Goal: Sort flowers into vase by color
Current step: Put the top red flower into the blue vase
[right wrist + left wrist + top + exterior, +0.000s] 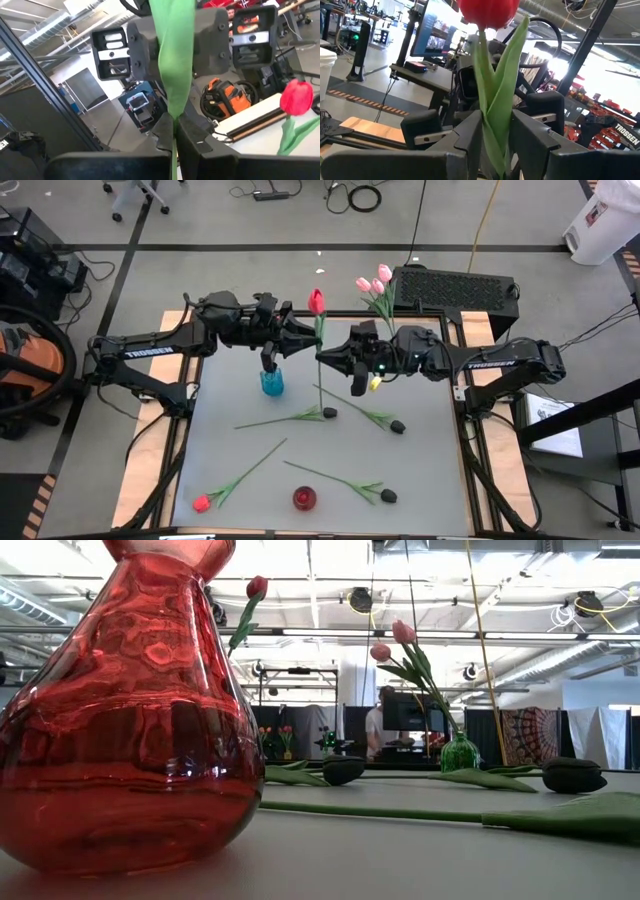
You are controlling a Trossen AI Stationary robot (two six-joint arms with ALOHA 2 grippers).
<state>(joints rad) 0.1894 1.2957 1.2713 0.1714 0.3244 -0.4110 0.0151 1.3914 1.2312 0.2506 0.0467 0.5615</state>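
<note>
High view shows the red tulip [316,303] held up over the table's far middle, its stem running lengthwise between both arms, head toward the far edge. The left gripper [309,330] is part open around the stem just under the head; the right gripper [325,361] is clenched on it lower down. The red vase [304,498] sits well apart at the near edge, so I'd guess whichever arm keeps the stem must swing it there.
</note>
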